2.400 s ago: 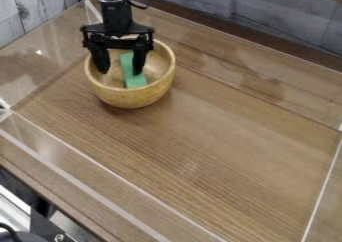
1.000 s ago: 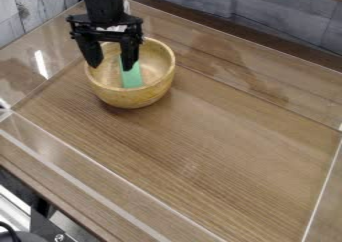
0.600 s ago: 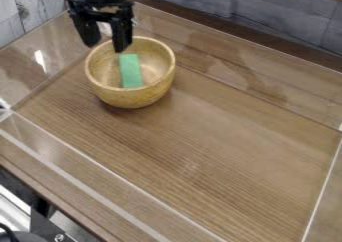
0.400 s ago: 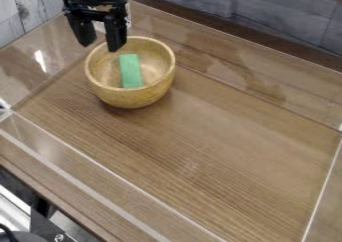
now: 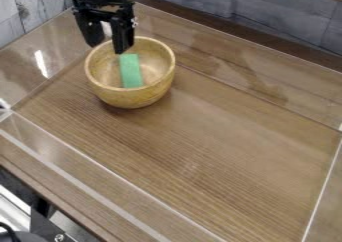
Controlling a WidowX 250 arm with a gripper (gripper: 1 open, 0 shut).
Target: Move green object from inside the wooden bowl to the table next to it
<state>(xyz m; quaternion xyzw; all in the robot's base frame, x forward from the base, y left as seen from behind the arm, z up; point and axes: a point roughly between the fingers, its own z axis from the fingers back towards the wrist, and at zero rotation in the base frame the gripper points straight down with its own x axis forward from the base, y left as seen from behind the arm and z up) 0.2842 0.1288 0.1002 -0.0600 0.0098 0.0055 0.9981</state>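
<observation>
The green object [image 5: 131,70], a small flat bright green block, lies inside the wooden bowl [image 5: 158,84], leaning along its pale inner wall. The bowl stands on the brown wood-grain table [image 5: 214,136] at the upper left. My black gripper [image 5: 104,34] hangs above the bowl's far rim, pointing down. Its two fingers [image 5: 120,32] stand apart and hold nothing. The gripper is clear of the block and the bowl.
Clear plastic walls [image 5: 40,41] run along the table's edges, one close behind and left of the bowl. Bare tabletop stretches to the right and front of the bowl. A grey plank wall [image 5: 254,6] is behind.
The gripper lifted out of the bowl and drew back toward the far left rim, empty, rolling a little. The green block stayed in the bowl.
</observation>
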